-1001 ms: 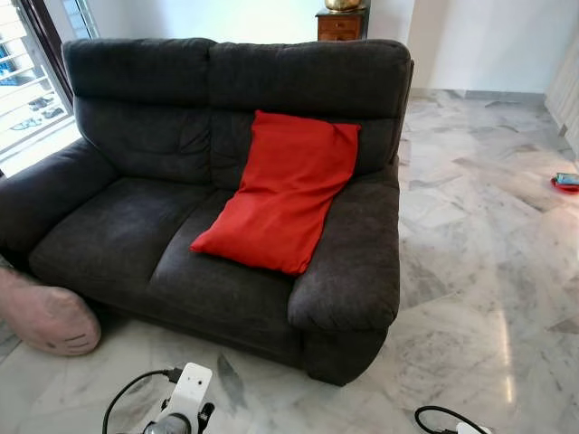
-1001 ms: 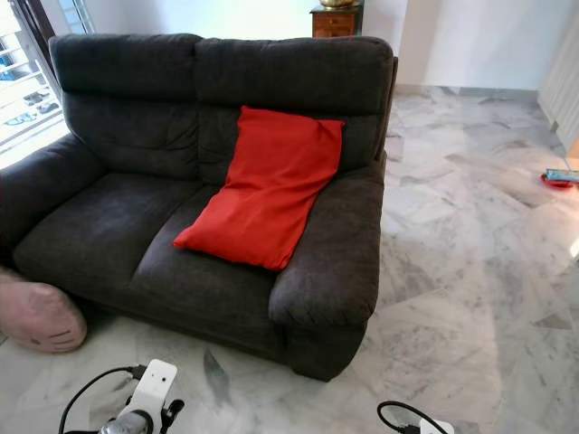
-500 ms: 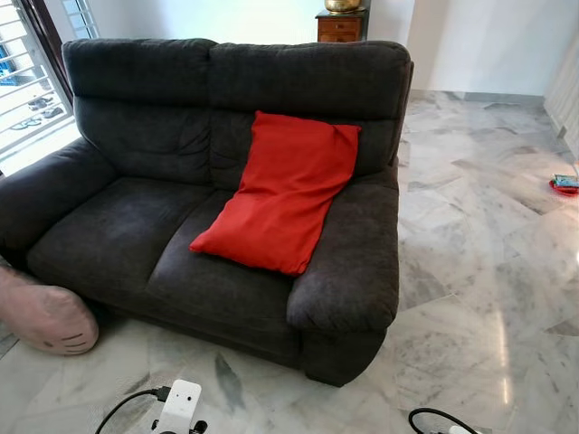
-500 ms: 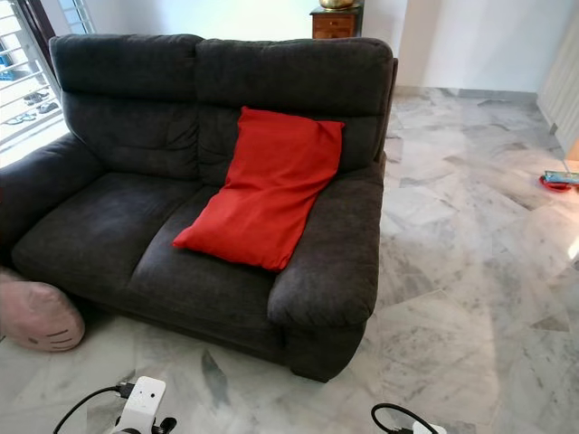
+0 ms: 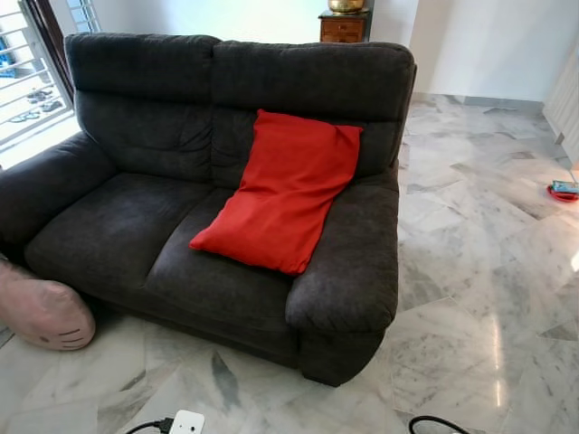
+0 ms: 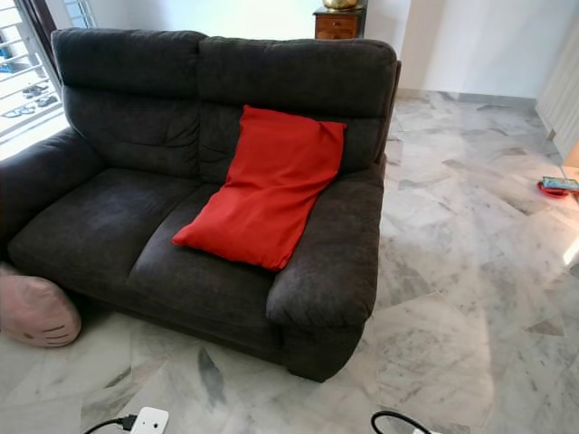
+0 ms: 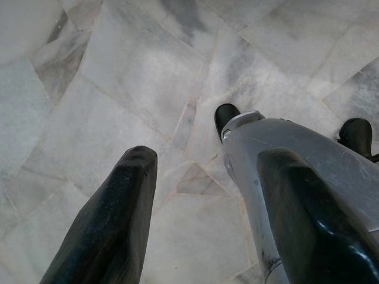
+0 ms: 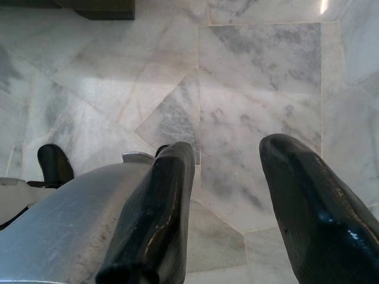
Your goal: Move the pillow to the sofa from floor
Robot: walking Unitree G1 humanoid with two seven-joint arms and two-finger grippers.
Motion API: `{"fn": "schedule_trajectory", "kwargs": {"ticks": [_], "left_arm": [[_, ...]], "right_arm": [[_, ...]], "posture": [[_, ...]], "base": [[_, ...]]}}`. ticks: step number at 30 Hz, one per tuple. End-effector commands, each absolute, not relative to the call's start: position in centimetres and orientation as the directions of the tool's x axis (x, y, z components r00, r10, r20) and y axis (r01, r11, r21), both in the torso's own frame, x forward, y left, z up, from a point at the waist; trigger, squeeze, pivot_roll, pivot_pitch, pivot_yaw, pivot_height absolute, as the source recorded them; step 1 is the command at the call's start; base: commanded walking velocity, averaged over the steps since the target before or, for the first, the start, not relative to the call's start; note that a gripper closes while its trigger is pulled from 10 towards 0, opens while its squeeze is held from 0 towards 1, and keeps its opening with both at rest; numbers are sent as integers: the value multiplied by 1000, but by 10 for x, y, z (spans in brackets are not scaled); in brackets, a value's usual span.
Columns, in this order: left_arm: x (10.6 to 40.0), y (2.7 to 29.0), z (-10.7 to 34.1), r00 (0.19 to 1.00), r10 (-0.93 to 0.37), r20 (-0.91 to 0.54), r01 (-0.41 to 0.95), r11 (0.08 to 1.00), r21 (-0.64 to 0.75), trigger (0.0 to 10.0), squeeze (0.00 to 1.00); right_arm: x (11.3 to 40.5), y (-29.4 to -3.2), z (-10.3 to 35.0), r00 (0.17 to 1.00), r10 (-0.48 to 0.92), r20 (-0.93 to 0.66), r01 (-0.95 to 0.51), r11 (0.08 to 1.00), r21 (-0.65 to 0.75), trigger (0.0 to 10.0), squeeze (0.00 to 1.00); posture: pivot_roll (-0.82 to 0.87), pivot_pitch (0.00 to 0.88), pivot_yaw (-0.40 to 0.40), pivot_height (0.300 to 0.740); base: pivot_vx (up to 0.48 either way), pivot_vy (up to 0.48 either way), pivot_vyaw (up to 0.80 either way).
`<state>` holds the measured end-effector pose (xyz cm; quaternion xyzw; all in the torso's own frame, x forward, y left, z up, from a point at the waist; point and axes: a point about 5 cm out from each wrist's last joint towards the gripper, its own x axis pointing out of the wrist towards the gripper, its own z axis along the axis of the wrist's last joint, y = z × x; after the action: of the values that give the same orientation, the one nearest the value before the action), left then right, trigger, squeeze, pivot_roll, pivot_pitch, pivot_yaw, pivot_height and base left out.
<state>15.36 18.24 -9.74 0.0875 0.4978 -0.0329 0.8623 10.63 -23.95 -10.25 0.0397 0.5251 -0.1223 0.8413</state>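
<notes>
We see red rectangular fabric pillow (image 5: 280,192) on dark grey sofa (image 5: 136,226) | left tool (image 7: 201,207), right tool (image 8: 228,201) spread, empty, over marble floor (image 5: 470,298) | we judge: retreat without brushing it.

The dark sofa (image 5: 181,235) stands on the marble floor (image 5: 470,298). A red pillow (image 5: 282,192) lies on it. A pink cushion (image 5: 41,312) lies on the floor.

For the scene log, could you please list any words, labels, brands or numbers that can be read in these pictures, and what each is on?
None: no readable text in any view.
The red pillow and the dark sofa bear no label.
The pink cushion on the floor has dark stitched marks, not letters.
The small object on the far floor is too small to read.
</notes>
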Motion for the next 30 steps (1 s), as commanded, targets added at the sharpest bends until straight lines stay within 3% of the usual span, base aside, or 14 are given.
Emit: {"fn": "schedule_trajectory", "kwargs": {"ticks": [1,13,30], "left_arm": [[150,187,-98,492,39,-869,127,985,116,10000,0],[153,201,-94,530,74,-845,105,983,152,10000,0],[157,209,-91,543,92,-835,101,980,174,10000,0]], "right_arm": [[109,-240,-101,425,-169,-889,265,963,-56,10000,0],[108,-240,-102,432,-173,-885,284,958,-49,10000,0],[106,-239,-102,430,-178,-885,320,947,-35,10000,0]], "posture": [[-82,13,13,740],[-70,42,9,740],[-80,68,21,740]], "base": [[0,0,0],[0,0,0],[0,278,0]]}}
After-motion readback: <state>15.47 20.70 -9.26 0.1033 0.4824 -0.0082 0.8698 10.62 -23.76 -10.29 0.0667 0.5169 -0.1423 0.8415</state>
